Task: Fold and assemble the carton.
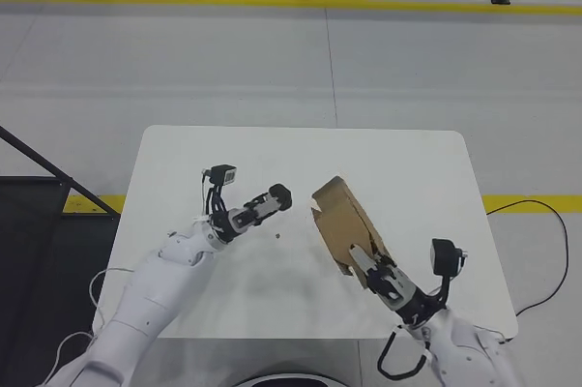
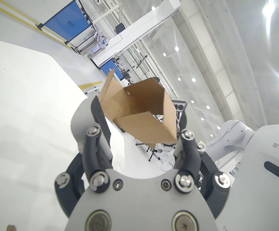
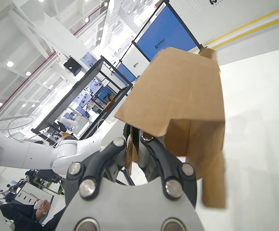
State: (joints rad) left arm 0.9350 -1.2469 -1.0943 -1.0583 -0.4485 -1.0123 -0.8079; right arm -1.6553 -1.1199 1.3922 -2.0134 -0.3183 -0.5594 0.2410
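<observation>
A brown cardboard carton point(image 1: 341, 219) is held partly opened up above the white table point(image 1: 223, 155), right of the middle, with its flaps loose. My right gripper point(image 1: 366, 265) is at the carton's near end, shut on one cardboard panel point(image 3: 129, 150); the carton's body point(image 3: 182, 92) rises beyond the fingers. My left gripper point(image 1: 277, 197) is just left of the carton, apart from it. Its fingers point(image 2: 101, 118) are open, and the carton's open end point(image 2: 142, 111) faces them a short way off.
A black frame point(image 1: 20, 155) stands off the table's left edge. A black cable point(image 1: 552, 242) loops on the floor at the right. A tiny dark speck point(image 1: 276, 230) lies on the table near the left gripper. The table's far half is bare.
</observation>
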